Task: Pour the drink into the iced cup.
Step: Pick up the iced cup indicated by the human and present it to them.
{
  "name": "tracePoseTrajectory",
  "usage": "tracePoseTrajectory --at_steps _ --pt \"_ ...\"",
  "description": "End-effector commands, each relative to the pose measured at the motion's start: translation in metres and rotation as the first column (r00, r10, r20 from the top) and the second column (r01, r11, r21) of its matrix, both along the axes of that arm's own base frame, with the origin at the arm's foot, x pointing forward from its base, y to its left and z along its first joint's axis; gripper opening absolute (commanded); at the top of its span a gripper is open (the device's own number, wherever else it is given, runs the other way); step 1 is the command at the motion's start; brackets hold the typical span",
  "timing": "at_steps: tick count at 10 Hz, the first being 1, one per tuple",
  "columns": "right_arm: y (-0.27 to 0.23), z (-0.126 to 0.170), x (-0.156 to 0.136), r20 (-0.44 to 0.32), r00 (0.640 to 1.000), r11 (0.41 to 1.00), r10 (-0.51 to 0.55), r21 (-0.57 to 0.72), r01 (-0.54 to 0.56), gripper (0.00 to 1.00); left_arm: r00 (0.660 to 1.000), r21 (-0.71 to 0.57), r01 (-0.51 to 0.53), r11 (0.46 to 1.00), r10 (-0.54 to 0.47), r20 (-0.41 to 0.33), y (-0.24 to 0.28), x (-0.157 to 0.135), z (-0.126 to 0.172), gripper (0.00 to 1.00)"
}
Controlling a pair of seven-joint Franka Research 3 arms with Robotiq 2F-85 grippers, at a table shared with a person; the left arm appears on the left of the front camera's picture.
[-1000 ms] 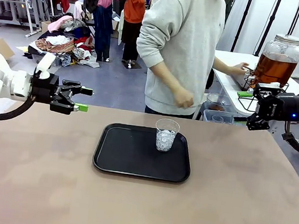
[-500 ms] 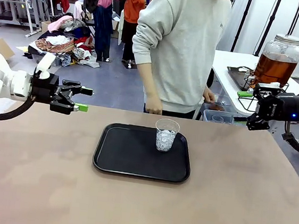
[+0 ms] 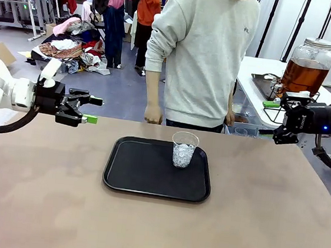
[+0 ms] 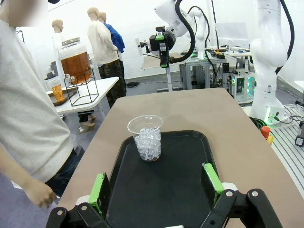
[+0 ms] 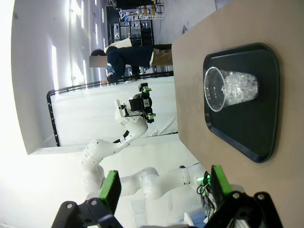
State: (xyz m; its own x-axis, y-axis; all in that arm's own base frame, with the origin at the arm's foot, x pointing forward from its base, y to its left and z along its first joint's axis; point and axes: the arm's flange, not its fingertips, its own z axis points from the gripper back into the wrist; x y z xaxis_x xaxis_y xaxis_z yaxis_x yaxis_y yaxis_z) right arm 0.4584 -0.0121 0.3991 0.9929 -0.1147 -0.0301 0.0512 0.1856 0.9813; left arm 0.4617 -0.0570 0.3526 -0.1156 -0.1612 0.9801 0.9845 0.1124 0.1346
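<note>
The iced cup (image 3: pixel 184 149), clear plastic with ice at its bottom, stands at the far right of a black tray (image 3: pixel 142 172) in mid-table. The drink (image 3: pixel 304 76) is amber liquid in a big glass jar with a silvery lid, on a wire stand on a side table at the far right. My left gripper (image 3: pixel 91 109) hovers open off the tray's left, and its wrist view looks along the tray at the cup (image 4: pixel 146 138) and the jar (image 4: pixel 76 61). My right gripper (image 3: pixel 268 118) hangs open at the table's far right edge, below the jar; its wrist view shows the cup (image 5: pixel 230 89).
A person in a grey sweatshirt (image 3: pixel 202 57) stands at the far edge behind the tray, with a hand (image 3: pixel 152 113) hanging by the table edge. A clear bin (image 3: pixel 240 129) sits beside the side table (image 3: pixel 252 89). Bare brown tabletop surrounds the tray.
The person has drawn a hand back from the side table by the jar and turned to face the table, both arms hanging down. Neither arm has moved.
</note>
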Motion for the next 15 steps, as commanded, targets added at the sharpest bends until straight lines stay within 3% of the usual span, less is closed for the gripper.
tracePoseTrajectory --at_steps 1,15 --pt "0.0000 0.0016 -0.0010 0.003 1.000 1.000 -0.001 0.001 0.001 1.00 1.000 0.000 0.000 1.000 0.000 0.004 0.0004 -0.0001 0.0006 1.00" --pt "0.0000 0.0016 -0.0010 0.003 1.000 1.000 -0.001 0.001 0.001 1.00 1.000 0.000 0.000 1.000 0.000 0.004 0.0004 -0.0001 0.0006 1.00"
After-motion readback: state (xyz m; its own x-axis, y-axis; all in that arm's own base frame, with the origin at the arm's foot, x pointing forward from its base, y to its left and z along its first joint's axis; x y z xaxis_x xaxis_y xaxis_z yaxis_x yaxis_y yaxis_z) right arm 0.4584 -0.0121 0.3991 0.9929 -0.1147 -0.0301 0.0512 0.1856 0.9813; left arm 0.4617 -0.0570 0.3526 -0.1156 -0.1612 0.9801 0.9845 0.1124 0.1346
